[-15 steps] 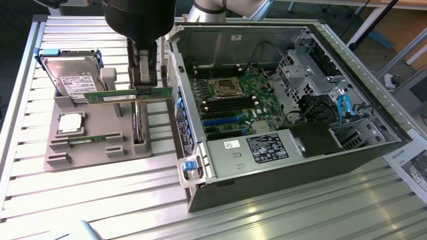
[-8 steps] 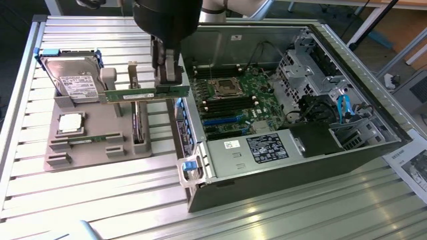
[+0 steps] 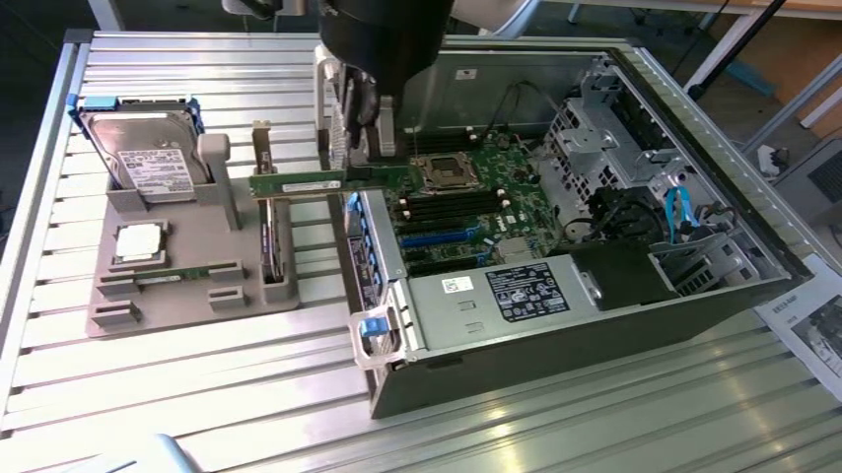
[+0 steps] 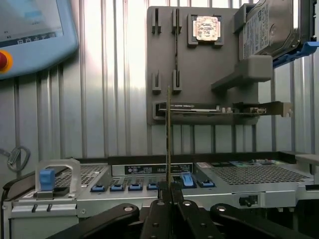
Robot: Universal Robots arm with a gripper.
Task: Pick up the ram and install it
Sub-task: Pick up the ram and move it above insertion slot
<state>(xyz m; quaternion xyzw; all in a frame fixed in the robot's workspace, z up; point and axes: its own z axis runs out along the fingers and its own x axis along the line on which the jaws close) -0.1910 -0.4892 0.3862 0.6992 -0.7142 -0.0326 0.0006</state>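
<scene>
The ram (image 3: 296, 183) is a long, thin green stick held level in the air, between the grey holder (image 3: 184, 286) and the near wall of the open computer case (image 3: 553, 325). My gripper (image 3: 353, 158) comes down from above and is shut on the stick near its end closest to the case. In the wrist view the ram (image 4: 168, 134) shows edge-on as a thin line rising from my gripper (image 4: 169, 191), whose fingers are pinched on it. The motherboard's black memory slots (image 3: 455, 207) lie inside the case, to the exterior view's right of the stick.
The holder carries a hard drive (image 3: 152, 158), a square silver processor (image 3: 138, 241) and a dark expansion card (image 4: 219, 108) with a metal bracket. Drive cages and cables (image 3: 658, 217) fill the case's far side. A teach pendant (image 4: 30, 35) lies on the slatted table.
</scene>
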